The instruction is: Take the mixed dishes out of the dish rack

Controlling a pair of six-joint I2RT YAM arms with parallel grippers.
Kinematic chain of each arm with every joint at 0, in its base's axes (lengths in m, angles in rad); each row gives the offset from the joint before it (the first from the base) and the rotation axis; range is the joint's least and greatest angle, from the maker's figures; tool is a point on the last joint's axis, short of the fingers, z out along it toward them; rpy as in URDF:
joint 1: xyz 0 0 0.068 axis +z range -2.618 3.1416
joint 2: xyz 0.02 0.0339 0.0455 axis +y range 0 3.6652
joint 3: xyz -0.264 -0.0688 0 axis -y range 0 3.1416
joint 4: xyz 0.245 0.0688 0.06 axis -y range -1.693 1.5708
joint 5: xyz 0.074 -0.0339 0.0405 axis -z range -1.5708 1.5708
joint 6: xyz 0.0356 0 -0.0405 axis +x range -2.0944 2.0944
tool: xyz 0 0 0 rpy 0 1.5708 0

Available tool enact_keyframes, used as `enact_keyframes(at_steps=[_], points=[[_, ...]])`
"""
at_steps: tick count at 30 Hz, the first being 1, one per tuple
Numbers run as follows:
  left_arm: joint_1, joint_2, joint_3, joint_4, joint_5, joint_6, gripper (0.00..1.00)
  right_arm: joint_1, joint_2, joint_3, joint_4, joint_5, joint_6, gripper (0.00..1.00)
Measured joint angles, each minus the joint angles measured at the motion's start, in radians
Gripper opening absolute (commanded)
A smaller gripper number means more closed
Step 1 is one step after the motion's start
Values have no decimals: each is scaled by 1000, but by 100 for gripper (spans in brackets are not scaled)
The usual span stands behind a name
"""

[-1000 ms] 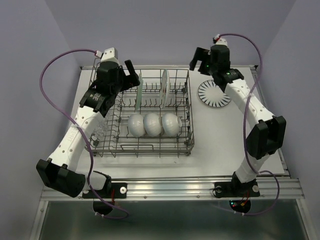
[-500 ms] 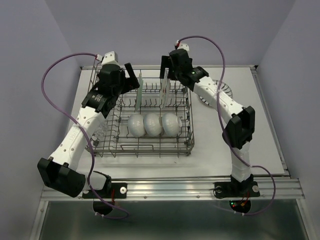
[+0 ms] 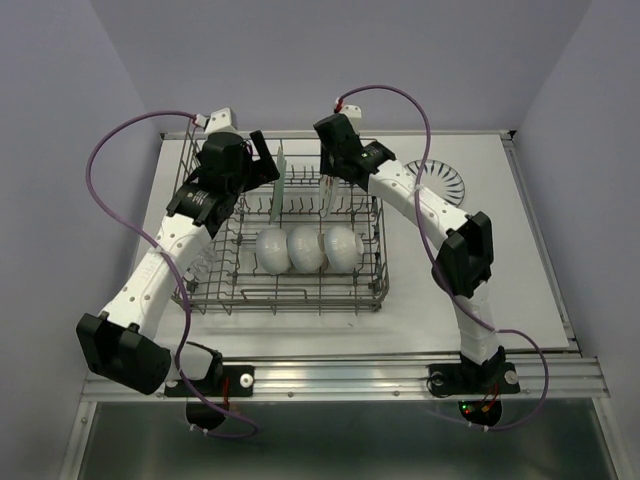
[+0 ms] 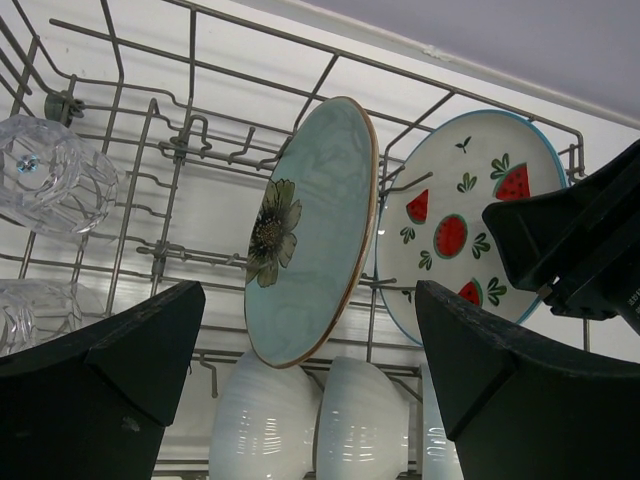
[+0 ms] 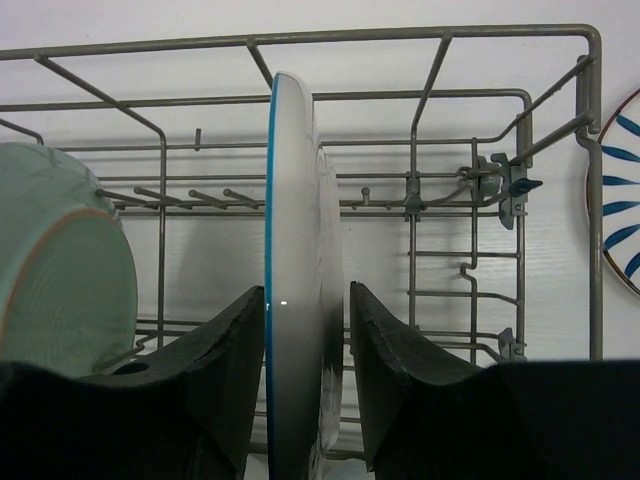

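The grey wire dish rack (image 3: 290, 300) holds a pale green flowered plate (image 3: 277, 185) (image 4: 310, 230) and a watermelon-patterned plate (image 3: 328, 188) (image 4: 460, 220), both upright at the back. Three white bowls (image 3: 305, 248) sit in a row in front, and clear glasses (image 3: 200, 265) (image 4: 50, 180) are at the left. My right gripper (image 3: 328, 162) (image 5: 305, 292) straddles the top edge of the watermelon plate (image 5: 295, 200). Its left finger touches the blue rim and a thin gap shows on the right. My left gripper (image 3: 262, 155) (image 4: 310, 290) hangs wide open above and just left of the green plate, holding nothing.
A white plate with blue radial stripes (image 3: 440, 182) (image 5: 625, 210) lies flat on the table right of the rack, partly under my right arm. The rack's upright tines and back wall (image 5: 420, 100) stand close around both plates.
My right arm swung left from over the striped plate to the rack, and its jaws narrowed around the watermelon plate. The left arm sank slightly, open.
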Motion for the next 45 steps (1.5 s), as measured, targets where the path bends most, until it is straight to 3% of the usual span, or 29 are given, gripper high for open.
enact_keyframes(at_steps=[5, 6, 10, 12, 24, 45], points=[[0, 0, -1, 1, -8, 0, 99, 1, 1, 8, -21, 22, 6, 26], [0, 0, -1, 2, -13, 0, 99, 2, 2, 9, -29, 30, 2, 18], [0, 0, -1, 3, -23, 0, 99, 3, 4, 14, -37, 42, -3, 13], [0, 0, -1, 3, -25, 0, 99, 8, 7, 21, -42, 48, -5, 1], [0, 0, -1, 5, -37, 0, 99, 31, 80, 169, -111, 114, -84, 1], [0, 10, 1, 5, -45, 0, 99, 68, 92, 189, -25, 214, -296, 1]])
